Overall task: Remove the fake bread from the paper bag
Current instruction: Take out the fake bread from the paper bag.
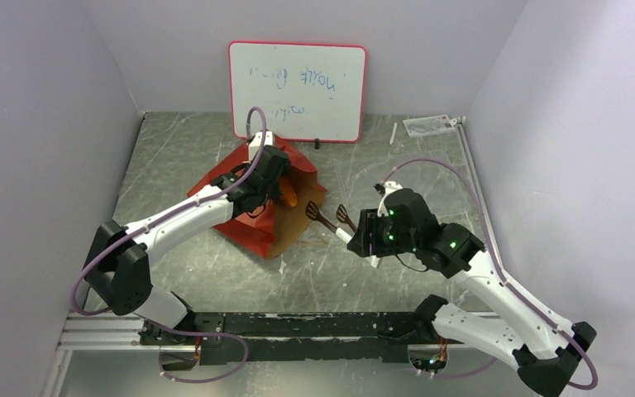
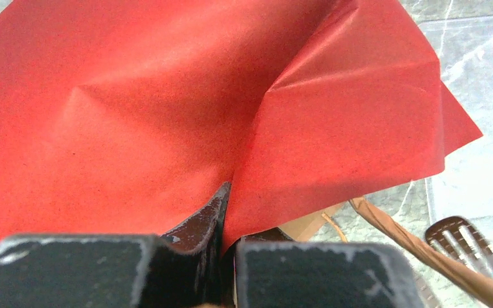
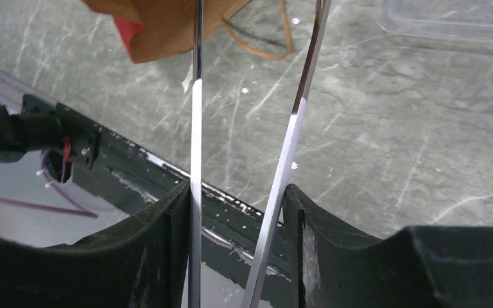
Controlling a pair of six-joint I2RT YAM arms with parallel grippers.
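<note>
The paper bag [image 1: 252, 230] lies on its side, red bottom raised, with its kraft mouth end [image 1: 299, 225] towards the right arm. My left gripper [image 1: 266, 172] is shut on a fold of the red paper [image 2: 135, 115], its fingertips [image 2: 221, 208] pressed together. A small orange piece [image 1: 289, 195], apparently fake bread, shows beside that gripper. The other pastries are hidden. My right gripper [image 1: 370, 234] is shut on metal tongs [image 3: 196, 128], whose brown slotted tips [image 1: 335, 218] sit just outside the bag's mouth. A tong tip also shows in the left wrist view [image 2: 465, 240].
A whiteboard [image 1: 298, 91] stands at the back wall. A clear plastic tray [image 1: 430, 126] lies at the back right. The bag's cord handle [image 3: 276, 48] lies on the table by the mouth. A black rail [image 1: 298, 327] runs along the near edge.
</note>
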